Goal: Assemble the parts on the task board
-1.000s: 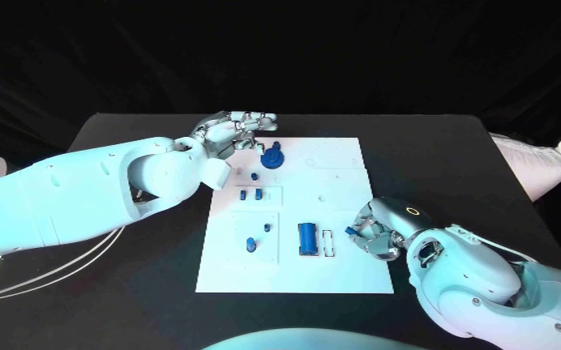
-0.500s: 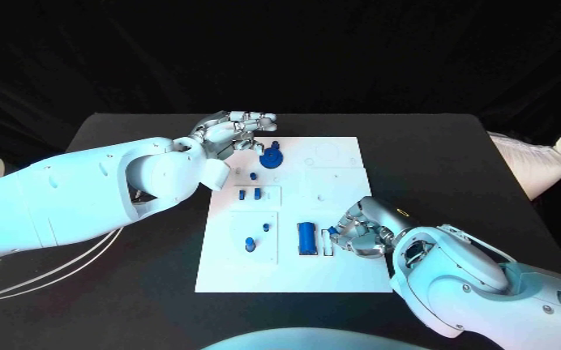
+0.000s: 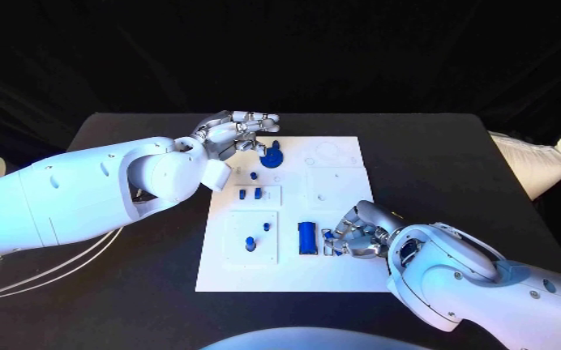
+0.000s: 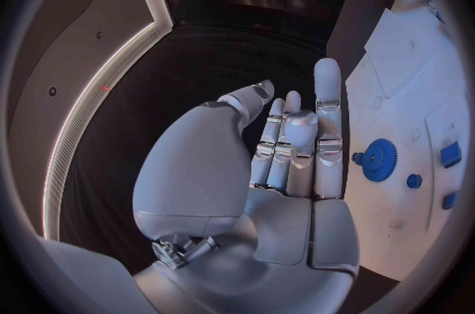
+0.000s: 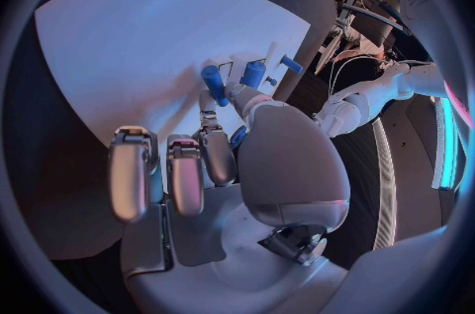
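Note:
The white task board [image 3: 339, 273] lies mid-table. On it are a blue gear [image 3: 272, 158], two small blue pegs [image 3: 250, 194], a blue cylinder [image 3: 307, 238] and smaller blue parts [image 3: 250, 244]. My left hand [image 3: 240, 131] hovers over the board's far left corner, just beside the gear [image 4: 377, 159], fingers straight and holding nothing [image 4: 297, 164]. My right hand [image 3: 357, 236] sits at the board's right edge, next to the cylinder. In the right wrist view a small blue part [image 5: 238, 136] shows pinched between its thumb and a finger, with the cylinder [image 5: 213, 83] just beyond the fingertips.
The black table [image 3: 468, 164] surrounds the board. A narrow white slot [image 3: 328, 241] lies between the cylinder and my right hand. My left forearm [image 3: 82, 196] covers the table's left side.
My right hand has shifted slightly left over the board's right edge, closer to the slot beside the blue cylinder. My left hand has stayed put.

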{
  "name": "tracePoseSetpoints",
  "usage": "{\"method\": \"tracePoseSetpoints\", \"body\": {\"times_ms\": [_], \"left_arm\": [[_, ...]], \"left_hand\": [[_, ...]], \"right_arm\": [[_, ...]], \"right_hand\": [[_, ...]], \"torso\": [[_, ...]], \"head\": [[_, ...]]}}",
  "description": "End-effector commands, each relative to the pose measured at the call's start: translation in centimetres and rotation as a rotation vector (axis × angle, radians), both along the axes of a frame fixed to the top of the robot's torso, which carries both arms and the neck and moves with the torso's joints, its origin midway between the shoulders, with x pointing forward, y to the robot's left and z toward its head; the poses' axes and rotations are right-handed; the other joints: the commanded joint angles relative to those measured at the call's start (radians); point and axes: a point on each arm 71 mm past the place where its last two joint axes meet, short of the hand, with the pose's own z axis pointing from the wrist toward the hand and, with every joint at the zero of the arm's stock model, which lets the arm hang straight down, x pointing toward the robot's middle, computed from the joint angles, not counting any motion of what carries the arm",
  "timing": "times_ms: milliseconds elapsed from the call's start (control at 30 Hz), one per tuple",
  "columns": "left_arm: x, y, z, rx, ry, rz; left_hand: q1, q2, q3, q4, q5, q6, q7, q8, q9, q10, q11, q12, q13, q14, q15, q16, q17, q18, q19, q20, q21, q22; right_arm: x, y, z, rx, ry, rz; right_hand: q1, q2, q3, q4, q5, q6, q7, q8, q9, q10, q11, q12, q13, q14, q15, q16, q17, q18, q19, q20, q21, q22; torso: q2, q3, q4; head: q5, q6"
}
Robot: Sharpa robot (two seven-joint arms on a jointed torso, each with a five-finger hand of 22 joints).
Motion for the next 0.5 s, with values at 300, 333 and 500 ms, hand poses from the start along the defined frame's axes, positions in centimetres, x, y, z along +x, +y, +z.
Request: {"method": "tracePoseSetpoints", "body": {"times_ms": [300,333,500], "left_arm": [[-0.13,-0.4,0.12,-0.006,-0.007,-0.033],[-0.13,-0.4,0.12,-0.006,-0.007,-0.033],[-0.13,-0.46,0.12,-0.006,-0.006,-0.035]], "left_hand": [[-0.001,0.008,-0.004,-0.001,0.005,-0.01,0.0,0.005,0.001,-0.008,0.0,0.005,0.0,-0.01,0.0,0.005,-0.002,0.011,-0.001,0.004,-0.004,-0.002],[-0.001,0.008,-0.004,-0.001,0.005,-0.01,0.0,0.005,0.001,-0.008,0.0,0.005,0.0,-0.01,0.0,0.005,-0.002,0.011,-0.001,0.004,-0.004,-0.002],[-0.001,0.008,-0.004,-0.001,0.005,-0.01,0.0,0.005,0.001,-0.008,0.0,0.005,0.0,-0.01,0.0,0.005,-0.002,0.011,-0.001,0.004,-0.004,-0.002]], "right_arm": [[0.23,-0.15,-0.7,-0.066,0.037,0.0],[0.27,-0.15,-0.72,-0.069,0.036,0.001],[0.38,-0.07,-0.81,-0.078,0.033,0.01]], "right_hand": [[-0.042,0.012,-0.042,0.016,0.001,0.022,-0.013,0.011,0.014,0.019,-0.009,-0.012,0.075,0.102,-0.011,0.002,0.255,-0.012,0.027,-0.009,0.005,0.045],[-0.046,0.013,-0.048,0.019,0.001,0.023,-0.013,0.011,0.015,0.018,-0.009,-0.017,0.072,0.102,-0.012,0.001,0.254,-0.011,0.027,-0.009,0.004,0.044],[-0.067,0.02,-0.082,0.034,0.017,0.037,-0.02,0.024,0.031,0.021,-0.014,-0.013,0.076,0.102,-0.015,-0.001,0.251,-0.011,0.026,-0.011,0.003,0.043]], "torso": [[0.001,0.0007,-0.0007],[0.001,0.0005,-0.0009],[0.0,0.0005,-0.0003]], "head": [[0.0,0.0],[0.001,0.0],[0.001,-0.001]]}}
